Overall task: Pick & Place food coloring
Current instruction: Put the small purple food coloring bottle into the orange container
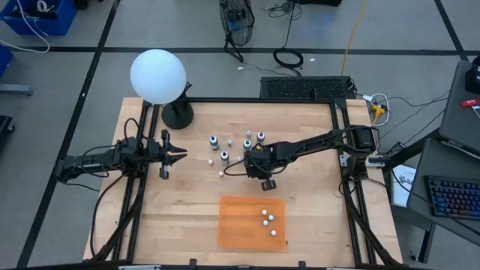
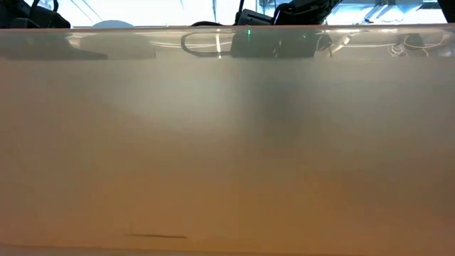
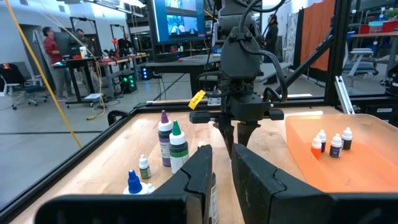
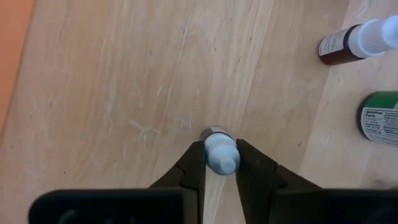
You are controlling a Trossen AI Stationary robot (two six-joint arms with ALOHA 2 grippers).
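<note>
The food coloring bottles stand in a loose group on the wooden table (image 1: 172,217): dark ones with pale tops (image 1: 224,156) and smaller white droppers (image 1: 208,160). Several small droppers (image 1: 268,219) stand in the orange tray (image 1: 240,225). My right gripper (image 1: 260,171) points down beside the group, shut on one small white-capped bottle (image 4: 221,155). My left gripper (image 1: 180,154) waits left of the group with a narrow gap between its fingers (image 3: 222,174). The left wrist view shows purple-capped (image 3: 164,132) and green-capped (image 3: 177,146) bottles in front of the right gripper (image 3: 238,140). My right gripper pinches the small bottle by its white cap (image 4: 222,163) between the two fingers (image 4: 193,167). The fingers come from above, pointing down. The bottle stays upright; whether its base is off the wood, I cannot tell.
A lamp with a white globe (image 1: 157,75) and dark base (image 1: 178,114) stands at the far left of the table. A black frame (image 1: 341,142) runs along the table's edges. Bare wood lies between the group and the tray. The low view shows mostly a blurred orange panel.
</note>
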